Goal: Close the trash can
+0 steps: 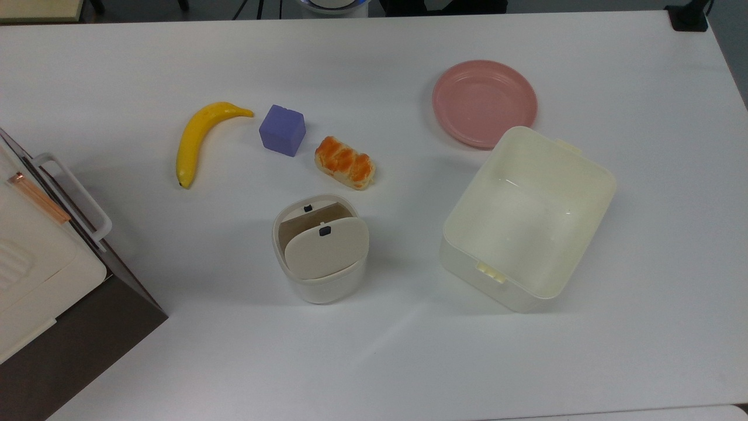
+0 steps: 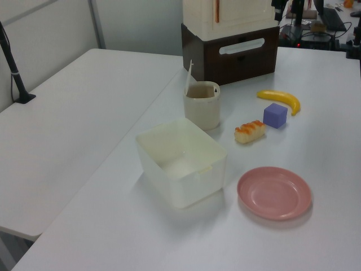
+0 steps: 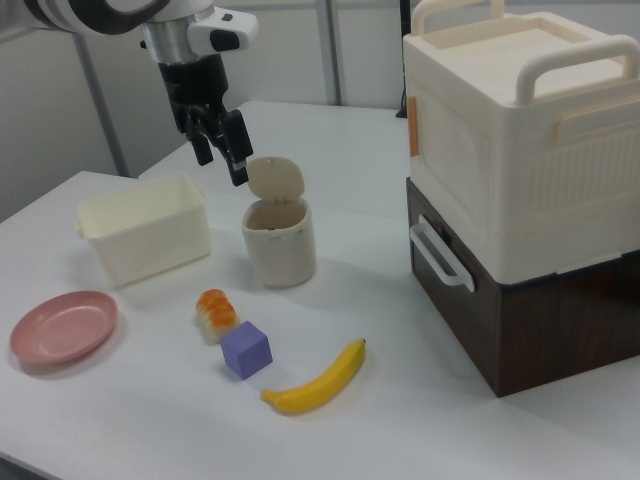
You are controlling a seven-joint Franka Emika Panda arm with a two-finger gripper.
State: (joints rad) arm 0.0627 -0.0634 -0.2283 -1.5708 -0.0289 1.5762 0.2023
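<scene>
cream trash can point(image 1: 320, 275) | lid point(image 1: 326, 247) up | tub point(image 1: 529, 217) empty

- The scene is evenly and brightly lit from overhead, and no hard-edged shadows are cast.
- Soft, pale shadows are seen on the white table point(image 1: 374, 362) beside the trash can point(image 1: 320, 251) and the tub point(image 1: 526, 219) in the top view.
- A faint sheen is noted on the floor of the tub and on the pink plate point(image 2: 274, 192).
- A slight softness is observed in the left view, and the far background there is blurred.
- A cool, slightly bluish cast is given to the table in the top view.
</scene>
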